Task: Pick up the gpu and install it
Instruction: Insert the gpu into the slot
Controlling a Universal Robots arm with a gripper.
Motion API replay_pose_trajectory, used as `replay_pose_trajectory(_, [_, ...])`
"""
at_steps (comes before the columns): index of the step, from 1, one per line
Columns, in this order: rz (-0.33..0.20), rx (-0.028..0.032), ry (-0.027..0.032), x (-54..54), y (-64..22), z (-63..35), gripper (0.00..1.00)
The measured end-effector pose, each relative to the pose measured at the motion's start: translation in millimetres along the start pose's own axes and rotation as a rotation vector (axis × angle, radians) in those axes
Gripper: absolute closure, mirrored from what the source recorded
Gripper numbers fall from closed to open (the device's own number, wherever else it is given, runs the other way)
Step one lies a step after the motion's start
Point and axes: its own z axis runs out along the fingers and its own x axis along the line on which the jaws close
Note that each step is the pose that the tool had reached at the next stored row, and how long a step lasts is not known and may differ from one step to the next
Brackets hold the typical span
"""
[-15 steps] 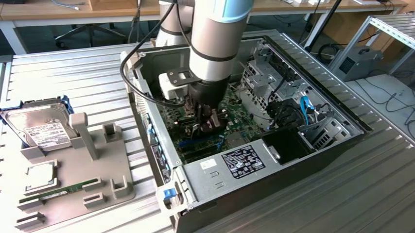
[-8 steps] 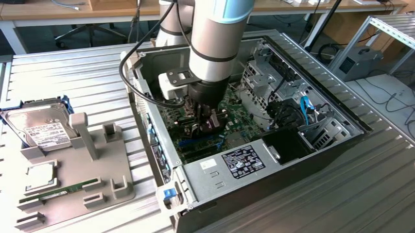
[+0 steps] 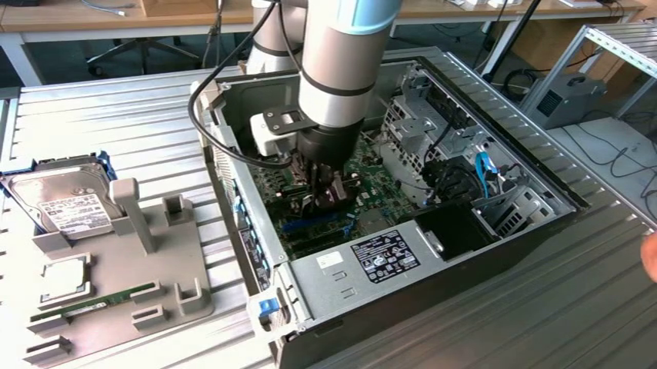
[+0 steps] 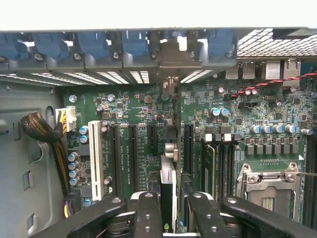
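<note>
We see the gpu [image 4: 169, 171] edge-on, a thin dark card with a silvery edge, clamped by the gripper [image 4: 168, 208] above the motherboard [image 4: 143, 114] inside the computer case [image 3: 339, 269]. Its lower end is hidden between the fingers [image 4: 147, 213], and whether it sits in a slot is unclear.

The gripper [image 3: 320, 184] holds the gpu [image 4: 168, 173] inside the case [image 3: 339, 307].

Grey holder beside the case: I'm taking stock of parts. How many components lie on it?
3: hard drive at the far end, square processor chip in the middle, green RAM stick at the near end. The posts may hide more.
</note>
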Motion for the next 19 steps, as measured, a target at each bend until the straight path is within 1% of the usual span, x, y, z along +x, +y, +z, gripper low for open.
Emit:
replay_pose_trajectory(8, [-0.017,-0.0004,-0.0003,-0.8,0.0,0.0,0.74])
replay_pose_trajectory(19, [-0.009,-0.0002,-0.0002,0.0,1.7,1.1,0.74])
